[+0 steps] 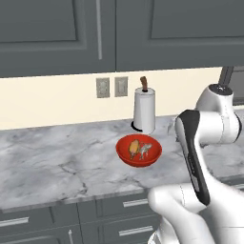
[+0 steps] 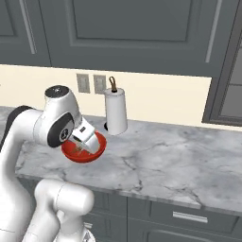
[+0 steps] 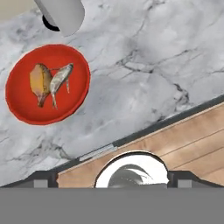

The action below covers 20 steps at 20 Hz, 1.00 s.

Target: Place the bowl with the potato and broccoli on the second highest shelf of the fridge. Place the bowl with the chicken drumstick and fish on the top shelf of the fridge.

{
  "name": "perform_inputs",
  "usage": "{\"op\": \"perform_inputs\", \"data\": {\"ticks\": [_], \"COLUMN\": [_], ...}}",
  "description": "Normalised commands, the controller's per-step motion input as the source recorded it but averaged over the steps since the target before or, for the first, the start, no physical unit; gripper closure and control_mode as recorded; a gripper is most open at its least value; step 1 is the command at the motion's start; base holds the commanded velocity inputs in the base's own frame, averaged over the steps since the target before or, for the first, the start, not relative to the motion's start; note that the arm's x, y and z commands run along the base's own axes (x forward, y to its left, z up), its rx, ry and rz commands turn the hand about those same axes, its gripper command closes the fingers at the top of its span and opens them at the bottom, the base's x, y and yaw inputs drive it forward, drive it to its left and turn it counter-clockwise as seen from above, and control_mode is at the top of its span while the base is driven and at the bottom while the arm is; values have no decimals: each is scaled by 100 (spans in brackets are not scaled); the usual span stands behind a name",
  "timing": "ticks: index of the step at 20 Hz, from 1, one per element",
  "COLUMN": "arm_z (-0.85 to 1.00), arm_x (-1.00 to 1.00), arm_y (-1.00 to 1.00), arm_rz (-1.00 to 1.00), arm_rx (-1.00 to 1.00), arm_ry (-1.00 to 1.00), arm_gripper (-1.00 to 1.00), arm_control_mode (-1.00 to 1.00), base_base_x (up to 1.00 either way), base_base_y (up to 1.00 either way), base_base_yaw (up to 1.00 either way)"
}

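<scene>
Red bowl [image 3: 47, 84] with the chicken drumstick [image 3: 40, 82] and fish [image 3: 60, 80] sits on the marble counter [image 3: 144, 65], apart from the gripper [image 2: 84, 143] above; its fingers are parted wide. Paper towel roll [image 1: 144, 111] stands just behind.

Red bowl [image 3: 26, 109] holds golden-brown chicken drumstick [image 3: 39, 81] and grey fish [image 3: 60, 78]. Bench [image 1: 57, 162] is grey-veined marble; paper towel roll [image 1: 144, 110] white; cabinets [image 1: 47, 33] dark grey.
</scene>
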Motion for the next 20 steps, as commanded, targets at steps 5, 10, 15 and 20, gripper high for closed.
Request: {"op": "perform_inputs", "data": {"ticks": [5,10,15,20], "arm_z": [-100,-82,-76,-39], "arm_x": [86,98,71,53], "arm_y": [-4,0,0,10], "arm_rz": [7,1,0,-1], "arm_rx": [29,15,-1,-1], "arm_ry": [8,1,17,9], "arm_gripper": [-100,-100,-100,-100], "arm_control_mode": [-100,-100,-100,-100], "base_base_x": [0,0,0,0], "base_base_y": [0,0,0,0], "base_base_yaw": [0,0,0,0]}}
